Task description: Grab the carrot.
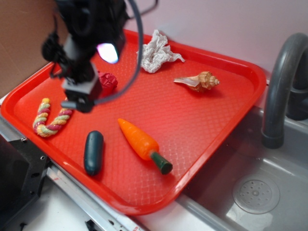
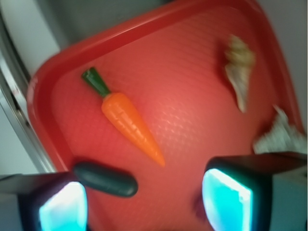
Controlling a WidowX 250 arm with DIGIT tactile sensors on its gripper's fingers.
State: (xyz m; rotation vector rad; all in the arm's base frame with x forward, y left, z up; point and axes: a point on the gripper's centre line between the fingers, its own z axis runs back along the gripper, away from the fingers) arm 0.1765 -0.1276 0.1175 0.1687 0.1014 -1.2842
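The orange carrot (image 1: 139,139) with a dark green stem end lies on the red tray (image 1: 226,110), near its front edge, stem pointing to the front right. In the wrist view the carrot (image 2: 131,120) lies ahead of the fingers, tip toward them. My gripper (image 1: 79,98) hangs above the tray's left part, well left of the carrot and apart from it. Its fingers (image 2: 226,199) stand wide apart with nothing between them, so the gripper (image 2: 144,204) is open.
A dark green toy cucumber (image 1: 93,152) lies left of the carrot. A striped rope toy (image 1: 48,119), a red toy (image 1: 108,82), crumpled white paper (image 1: 156,52) and a seashell (image 1: 199,81) also lie on the tray. A grey sink (image 1: 255,192) with a faucet (image 1: 281,86) is to the right.
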